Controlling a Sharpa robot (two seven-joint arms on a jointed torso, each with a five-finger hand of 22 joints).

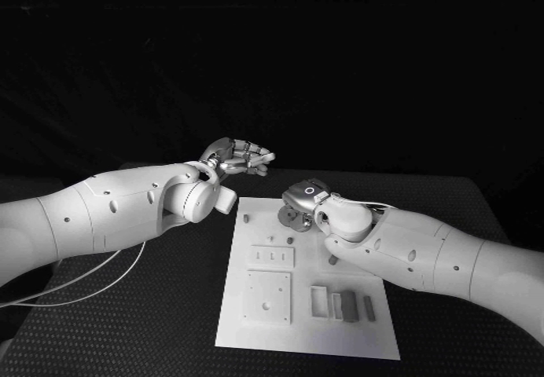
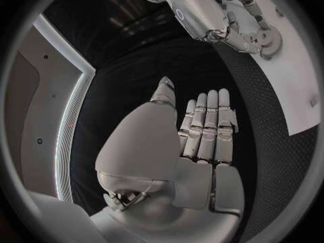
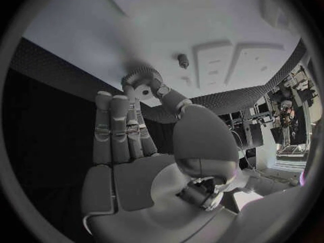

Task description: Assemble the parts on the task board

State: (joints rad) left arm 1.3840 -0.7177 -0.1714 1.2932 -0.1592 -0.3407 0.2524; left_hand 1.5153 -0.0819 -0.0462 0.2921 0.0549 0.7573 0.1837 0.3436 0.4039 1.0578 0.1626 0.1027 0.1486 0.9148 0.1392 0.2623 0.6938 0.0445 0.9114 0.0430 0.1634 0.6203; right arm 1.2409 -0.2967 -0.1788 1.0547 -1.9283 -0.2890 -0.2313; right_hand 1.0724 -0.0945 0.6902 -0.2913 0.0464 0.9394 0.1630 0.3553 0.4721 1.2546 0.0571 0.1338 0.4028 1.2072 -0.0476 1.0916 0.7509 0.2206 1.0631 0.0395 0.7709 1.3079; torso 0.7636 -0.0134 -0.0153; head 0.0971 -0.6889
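Observation:
The white task board (image 1: 255, 326) lies in the middle of the black table. My right hand (image 1: 304, 206) is down at the board's far end. In the right wrist view its fingers (image 3: 116, 128) stretch out straight and together, and with the thumb they grip a toothed gear (image 3: 137, 76) on the board (image 3: 223, 21). The left wrist view also shows that gear (image 2: 271, 41) in the right hand (image 2: 226, 24). A small peg (image 3: 183, 61) stands on the board close by. My left hand (image 1: 237, 158) is raised beyond the board's far left corner, partly open and holding nothing (image 2: 206, 127).
Nearer on the board lie two flat square plates (image 1: 273, 256) (image 1: 269, 297) and a few upright block parts (image 1: 343, 305). A white cable (image 1: 102, 284) loops over the table's left side under my left arm. The table's far edge is just behind the left hand.

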